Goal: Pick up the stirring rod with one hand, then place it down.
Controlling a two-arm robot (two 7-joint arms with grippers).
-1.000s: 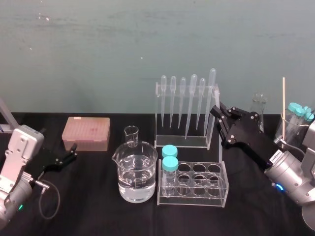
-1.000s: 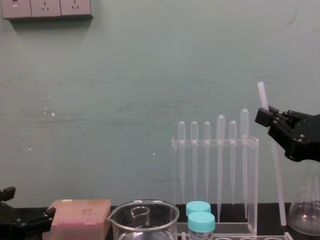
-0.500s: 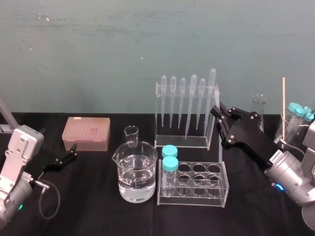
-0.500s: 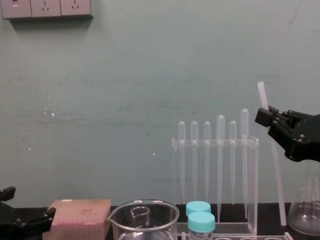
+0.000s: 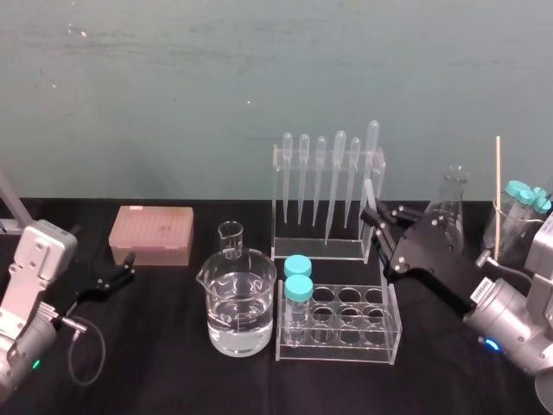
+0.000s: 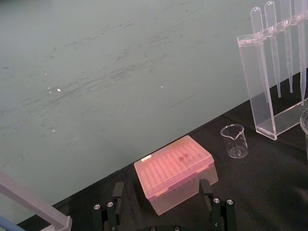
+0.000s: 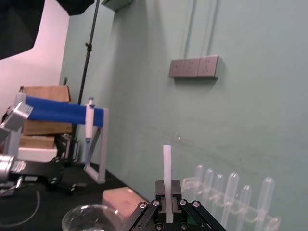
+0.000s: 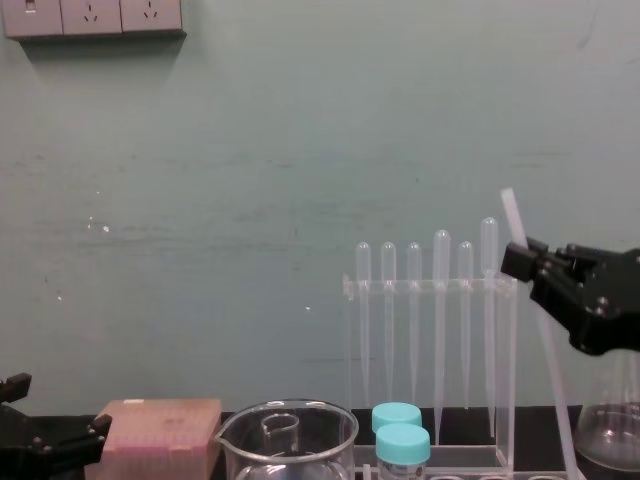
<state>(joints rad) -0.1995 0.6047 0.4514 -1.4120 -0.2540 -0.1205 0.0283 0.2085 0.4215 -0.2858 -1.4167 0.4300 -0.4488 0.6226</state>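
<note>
One gripper works: the right gripper [image 8: 521,262] has its jaws clenched near the top of the stirring rod [image 8: 511,213], tilted beside the pipette rack [image 8: 430,290], apparently so its lower end meets the surface [image 5: 173,346] first. The left gripper [image 5: 117,278] rests released, far left.

loc: chem/bio lab | evid: black bench [image 5: 155,346] w/ clear pipette rack [image 5: 316,250], glass beaker [image 5: 216,284] of water, sm. beaker [image 5: 231,239], tube rack [image 5: 337,351] w/ blue-capped tubes [image 5: 298,278], pink tip box [image 5: 151,233], conical flask [image 5: 451,197] | bkgd: plain green wall, sockets [image 8: 92,16] up top
</note>
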